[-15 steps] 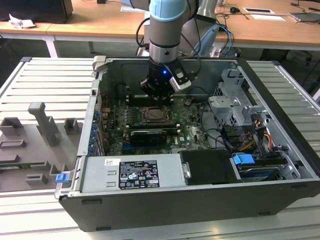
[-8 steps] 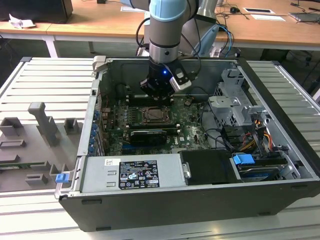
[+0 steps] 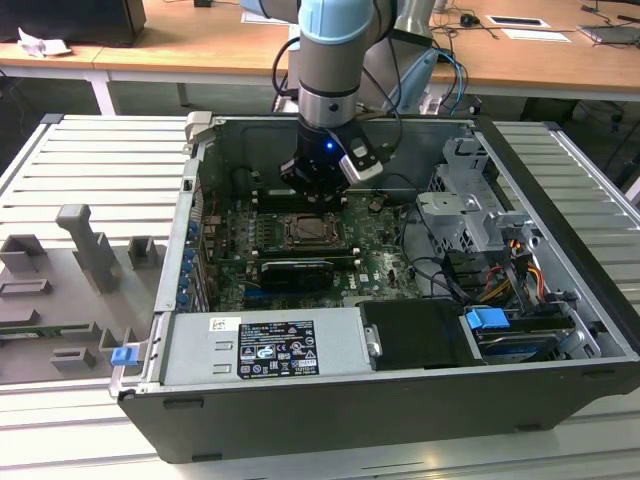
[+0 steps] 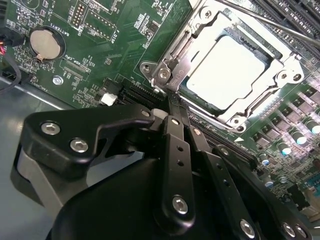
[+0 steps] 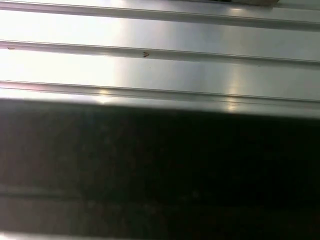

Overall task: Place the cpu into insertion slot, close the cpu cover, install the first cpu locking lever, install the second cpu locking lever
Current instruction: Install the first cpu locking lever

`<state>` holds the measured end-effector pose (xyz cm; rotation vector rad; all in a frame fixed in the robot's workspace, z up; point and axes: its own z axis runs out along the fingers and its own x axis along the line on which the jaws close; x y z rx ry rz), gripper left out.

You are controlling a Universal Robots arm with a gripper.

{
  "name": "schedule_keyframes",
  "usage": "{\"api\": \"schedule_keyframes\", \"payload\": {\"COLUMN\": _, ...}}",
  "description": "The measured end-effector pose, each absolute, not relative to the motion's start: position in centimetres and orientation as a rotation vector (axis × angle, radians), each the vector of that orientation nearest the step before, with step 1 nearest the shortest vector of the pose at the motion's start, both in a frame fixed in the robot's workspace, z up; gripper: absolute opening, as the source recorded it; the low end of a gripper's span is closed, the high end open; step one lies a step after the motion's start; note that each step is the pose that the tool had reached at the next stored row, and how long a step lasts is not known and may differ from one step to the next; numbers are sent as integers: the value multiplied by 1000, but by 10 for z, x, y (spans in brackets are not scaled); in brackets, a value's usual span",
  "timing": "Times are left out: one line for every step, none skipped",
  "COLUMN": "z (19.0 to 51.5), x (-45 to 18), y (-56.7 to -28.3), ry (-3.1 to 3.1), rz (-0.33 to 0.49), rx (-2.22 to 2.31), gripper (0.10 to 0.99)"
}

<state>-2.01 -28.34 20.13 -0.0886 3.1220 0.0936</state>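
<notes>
The cpu (image 4: 227, 70), a pale square chip, lies seated in the insertion slot (image 3: 313, 232) on the green board. The silvery cpu cover (image 4: 176, 75) is folded down around it, framing its top. A thin metal locking lever (image 4: 272, 24) runs along the far side of the socket; I cannot tell whether it is latched. In the second wrist view my gripper (image 4: 172, 106) is shut with nothing between its black fingers, and its tips sit at the socket's near corner beside a cover screw. In the exterior view the gripper (image 3: 318, 185) hangs just behind the socket inside the case.
A black graphics card (image 3: 295, 270) lies in front of the socket, and a silver power supply (image 3: 265, 345) sits nearer the front. The drive cage (image 3: 470, 215) and cables (image 3: 500, 280) fill the exterior view's right. A coin battery (image 4: 45, 44) and memory slots (image 4: 295, 15) flank the socket.
</notes>
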Motion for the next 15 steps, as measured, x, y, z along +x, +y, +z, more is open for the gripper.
{"api": "schedule_keyframes", "payload": {"z": 201, "x": -20, "y": -284, "ry": 3122, "rz": 93, "rx": -89, "gripper": 106}}
{"api": "schedule_keyframes", "payload": {"z": 201, "x": -20, "y": -284, "ry": 3122, "rz": 94, "rx": -88, "gripper": 106}}
{"api": "schedule_keyframes", "payload": {"z": 201, "x": -20, "y": -283, "ry": 3122, "rz": 96, "rx": -88, "gripper": 106}}
{"api": "schedule_keyframes", "payload": {"z": 201, "x": -20, "y": -283, "ry": 3122, "rz": 99, "rx": -88, "gripper": 106}}
{"api": "schedule_keyframes", "payload": {"z": 201, "x": -20, "y": -283, "ry": 3122, "rz": 101, "rx": -88, "gripper": 106}}
{"api": "schedule_keyframes", "payload": {"z": 201, "x": -20, "y": -283, "ry": 3121, "rz": 103, "rx": -88, "gripper": 106}}
{"api": "schedule_keyframes", "payload": {"z": 201, "x": -20, "y": -283, "ry": 3121, "rz": 104, "rx": -89, "gripper": 106}}
{"api": "schedule_keyframes", "payload": {"z": 205, "x": -20, "y": -283, "ry": 3121, "rz": 104, "rx": -89, "gripper": 106}}
{"api": "schedule_keyframes", "payload": {"z": 211, "x": -20, "y": -283, "ry": 3121, "rz": 103, "rx": -88, "gripper": 106}}
{"api": "schedule_keyframes", "payload": {"z": 216, "x": -20, "y": -283, "ry": 3121, "rz": 103, "rx": -88, "gripper": 106}}
{"api": "schedule_keyframes", "payload": {"z": 219, "x": -20, "y": -283, "ry": 3121, "rz": 103, "rx": -88, "gripper": 106}}
{"api": "schedule_keyframes", "payload": {"z": 219, "x": -20, "y": -283, "ry": 3121, "rz": 104, "rx": -89, "gripper": 106}}
{"api": "schedule_keyframes", "payload": {"z": 219, "x": -20, "y": -284, "ry": 3121, "rz": 104, "rx": -89, "gripper": 106}}
{"api": "schedule_keyframes", "payload": {"z": 219, "x": -20, "y": -284, "ry": 3121, "rz": 103, "rx": -89, "gripper": 106}}
{"api": "schedule_keyframes", "payload": {"z": 219, "x": -20, "y": -285, "ry": 3121, "rz": 103, "rx": -88, "gripper": 106}}
